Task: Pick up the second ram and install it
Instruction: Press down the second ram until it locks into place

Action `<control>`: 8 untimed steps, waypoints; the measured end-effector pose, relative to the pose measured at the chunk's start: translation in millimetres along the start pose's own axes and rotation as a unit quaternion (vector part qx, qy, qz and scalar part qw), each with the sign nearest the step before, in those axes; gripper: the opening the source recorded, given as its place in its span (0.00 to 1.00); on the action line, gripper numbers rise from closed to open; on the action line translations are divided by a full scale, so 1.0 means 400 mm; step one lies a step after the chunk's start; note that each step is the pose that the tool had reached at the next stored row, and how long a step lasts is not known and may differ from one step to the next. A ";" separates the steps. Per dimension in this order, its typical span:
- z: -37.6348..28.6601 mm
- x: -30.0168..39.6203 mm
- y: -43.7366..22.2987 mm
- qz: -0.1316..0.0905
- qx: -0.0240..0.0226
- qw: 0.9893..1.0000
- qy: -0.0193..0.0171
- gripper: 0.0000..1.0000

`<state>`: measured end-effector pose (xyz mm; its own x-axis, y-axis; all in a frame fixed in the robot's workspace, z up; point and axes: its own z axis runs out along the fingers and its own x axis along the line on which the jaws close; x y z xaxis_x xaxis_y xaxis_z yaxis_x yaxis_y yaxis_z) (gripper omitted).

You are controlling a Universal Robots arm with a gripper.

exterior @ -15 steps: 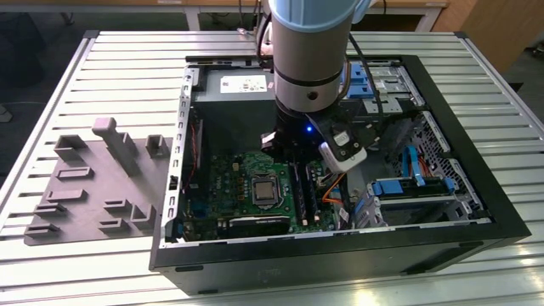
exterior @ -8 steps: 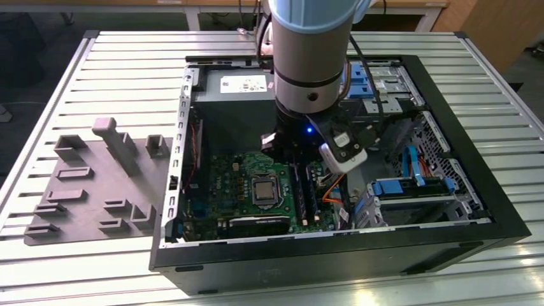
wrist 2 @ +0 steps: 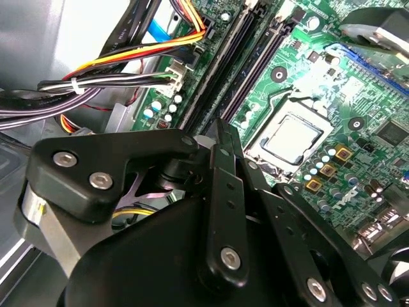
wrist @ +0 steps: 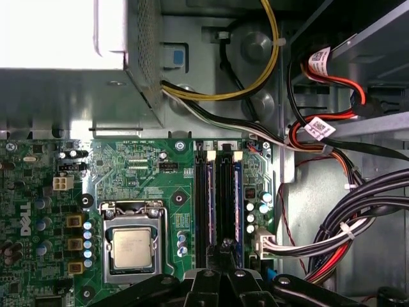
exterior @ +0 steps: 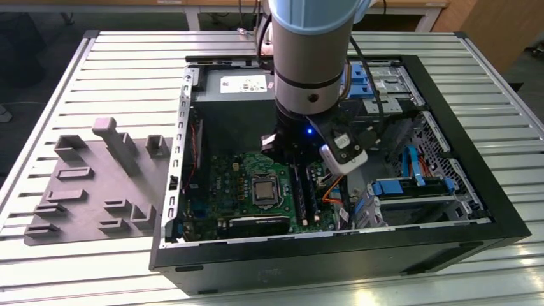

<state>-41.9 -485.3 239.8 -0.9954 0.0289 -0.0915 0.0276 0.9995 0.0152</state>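
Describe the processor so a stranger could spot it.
Inside the open black computer case lies a green motherboard. Near its middle, beside the long dark memory slots, sits the processor: the only flat silver square, framed by a metal clamp.

Workshop, slatted metal bench [exterior: 111, 70], open computer case [exterior: 476, 210]

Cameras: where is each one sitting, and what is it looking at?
Exterior view: off the arm, above and beside the open computer case, looking down on it, the grey tray and the robot arm.
First wrist view: on the arm, facing down at the motherboard, with the gripper at the memory slots.
Second wrist view: on the arm, looking slantwise past the gripper's black linkage at the board.
Both wrist views share the processor and the memory slots.
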 end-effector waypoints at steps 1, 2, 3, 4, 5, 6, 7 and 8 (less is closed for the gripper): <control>0.000 0.000 -0.001 0.000 0.000 1.000 0.000 0.11; 0.000 0.000 -0.001 0.000 0.000 1.000 0.000 0.11; 0.000 0.000 -0.002 0.000 0.000 1.000 0.000 0.11; 0.000 0.000 -0.003 0.000 0.000 1.000 0.000 0.11; 0.000 0.000 -0.003 0.000 0.000 1.000 0.000 0.11; 0.000 0.000 -0.004 0.000 0.000 1.000 0.000 0.11; 0.000 0.000 -0.005 0.000 0.000 1.000 0.000 0.11; 0.000 0.000 -0.006 0.000 0.000 1.000 0.000 0.11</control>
<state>-41.8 -487.8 239.8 -0.9954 0.0288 -0.0915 0.0275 0.9995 0.0153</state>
